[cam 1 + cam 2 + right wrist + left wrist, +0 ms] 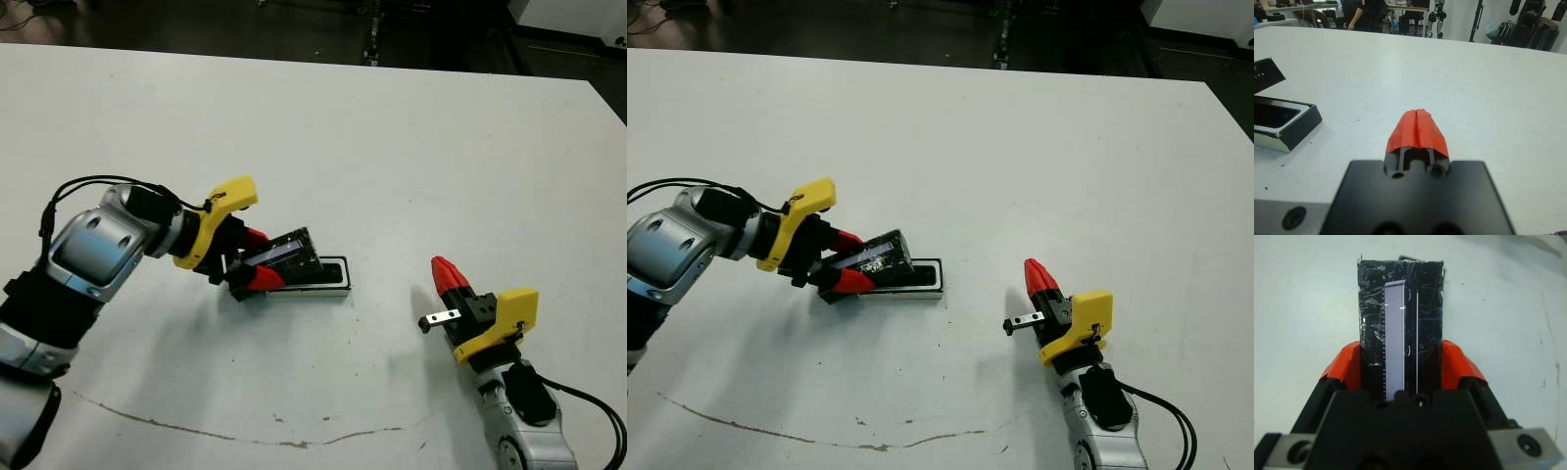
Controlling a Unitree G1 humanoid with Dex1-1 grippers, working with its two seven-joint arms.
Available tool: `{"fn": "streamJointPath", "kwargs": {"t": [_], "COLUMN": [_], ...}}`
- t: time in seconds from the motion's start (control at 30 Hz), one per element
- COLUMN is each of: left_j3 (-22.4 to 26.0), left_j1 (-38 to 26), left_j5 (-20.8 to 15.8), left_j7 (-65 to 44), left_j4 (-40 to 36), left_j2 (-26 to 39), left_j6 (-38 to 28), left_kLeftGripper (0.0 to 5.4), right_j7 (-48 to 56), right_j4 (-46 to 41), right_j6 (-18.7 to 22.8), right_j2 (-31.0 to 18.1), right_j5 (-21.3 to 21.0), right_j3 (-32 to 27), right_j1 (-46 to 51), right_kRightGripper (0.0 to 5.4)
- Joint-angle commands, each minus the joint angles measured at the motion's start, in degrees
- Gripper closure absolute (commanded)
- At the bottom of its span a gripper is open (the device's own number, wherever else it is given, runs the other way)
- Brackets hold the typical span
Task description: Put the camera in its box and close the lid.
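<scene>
The left claw (257,260) grips the lid (292,254) by its sides, tilted over the box (333,286) on the table (392,147) (not yet seated). The box interior looks dark; the camera probably lies inside. The right claw (447,274), pinched empty, idles apart.

Small white print on the lid, only partly in view. lid (1400,328) has a pale stripe with fine tick-like marks along one edge, too small to make out.

Bright, even overhead light on the white table (392,137), soft shadows under both arms; glare streaks the lid (1400,318), background dim
</scene>
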Motion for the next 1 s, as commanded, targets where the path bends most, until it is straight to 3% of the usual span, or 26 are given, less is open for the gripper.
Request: {"fn": "streamJointPath", "kwargs": {"t": [0.03, 0.43, 1.0], "left_j3": [-1.4, -2.6, -6.8], "left_j1": [1.4, 2.4, 0.5], "left_j5": [-0.7, 0.6, 4.4], "left_j7": [-1.0, 0.0, -2.1], "left_j4": [-0.8, -1.4, 5.5], "left_j2": [-0.8, -1.5, -5.4], "left_j6": [1.1, -0.7, -5.4], "left_kLeftGripper": [2.24, 2.24, 2.24], "right_j7": [-0.2, -0.4, 0.0], "right_j4": [0.7, 0.6, 1.2], "right_j6": [0.3, 0.4, 0.0], "right_j2": [-0.3, -0.2, -0.2], "right_j5": [0.6, 0.5, 0.8], "right_j3": [-0.4, -0.3, -0.4], "right_j1": [0.4, 0.6, 0.5], "right_kRightGripper": [5.4, 5.4, 5.4]}}
